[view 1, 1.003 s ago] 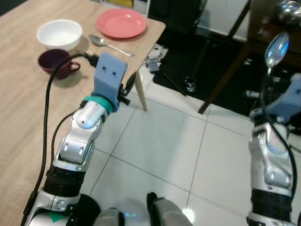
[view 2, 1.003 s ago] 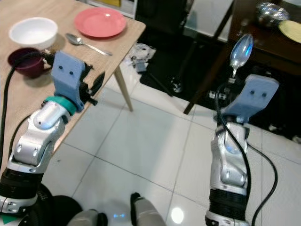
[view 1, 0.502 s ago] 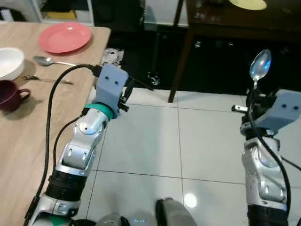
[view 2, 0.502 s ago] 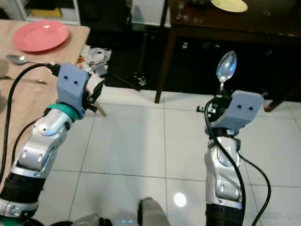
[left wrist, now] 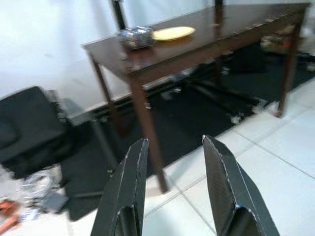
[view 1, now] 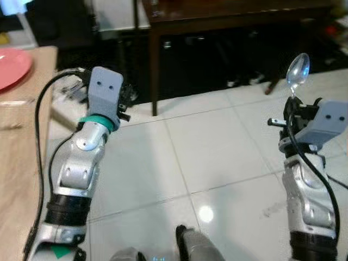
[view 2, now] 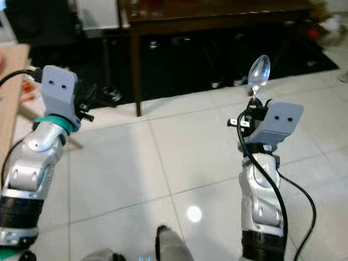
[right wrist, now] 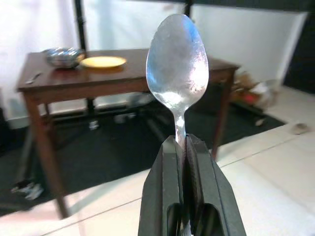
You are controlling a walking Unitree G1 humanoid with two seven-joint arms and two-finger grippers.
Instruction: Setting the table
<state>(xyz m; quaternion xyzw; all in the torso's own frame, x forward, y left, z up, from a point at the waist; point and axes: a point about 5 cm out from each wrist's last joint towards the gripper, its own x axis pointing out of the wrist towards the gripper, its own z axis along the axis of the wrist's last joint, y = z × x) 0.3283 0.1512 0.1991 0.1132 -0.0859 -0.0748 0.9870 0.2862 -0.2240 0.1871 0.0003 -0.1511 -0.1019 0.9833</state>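
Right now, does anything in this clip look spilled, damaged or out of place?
Nothing stands out. The right gripper holds the spoon upright by its handle, bowl up. The left gripper is open and empty over the tiled floor.

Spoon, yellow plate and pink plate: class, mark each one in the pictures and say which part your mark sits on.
spoon (right wrist: 177, 64), right wrist view, middle of the bowl.
yellow plate (left wrist: 173, 33), left wrist view, centre of the plate on the dark table.
pink plate (view 1: 12, 66), left eye view, visible part near its rim.
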